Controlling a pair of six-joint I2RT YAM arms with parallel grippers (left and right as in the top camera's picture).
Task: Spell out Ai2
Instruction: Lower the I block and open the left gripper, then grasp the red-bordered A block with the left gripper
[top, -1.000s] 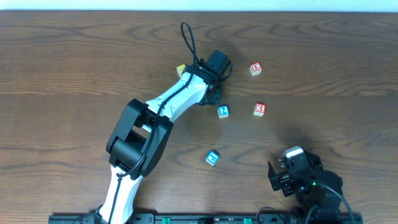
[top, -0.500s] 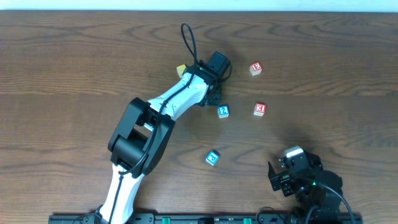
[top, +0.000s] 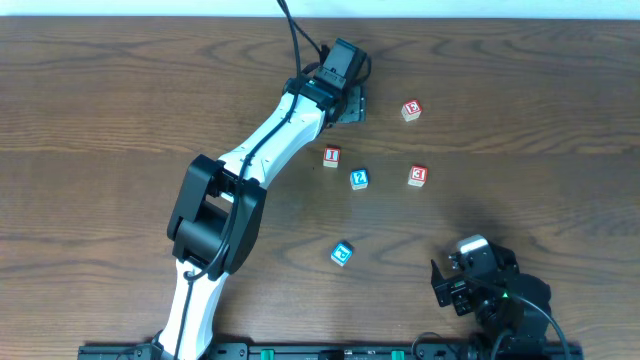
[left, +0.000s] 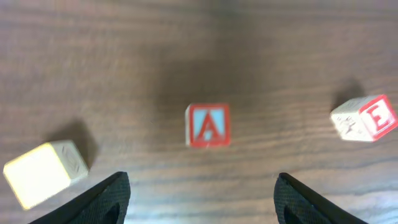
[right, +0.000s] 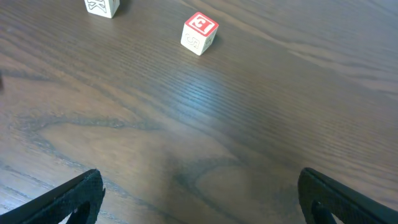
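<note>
- The left wrist view alone shows the A block (left: 208, 125). The yellow block (left: 43, 171) lies at its 8 o'clock and the E block (left: 367, 118) at its 3 o'clock, each well apart from it. In the overhead view the arm hides the A block.
- Only the overhead view shows the I block (top: 331, 156), near the 2 block (top: 359, 179) at its 10 o'clock and not touching it.
- The A reads upright in the wrist view, its edges square to the frame. It is a cube, so it has no long axis.
- The left gripper (left: 202, 199) is spread wide and empty, with the A block on the table ahead of its tips.
- The right gripper (right: 205, 199) is also spread and empty.
- A second ago the left gripper covered the I block. It has since swung toward 12 o'clock, leaving that block bare.
</note>
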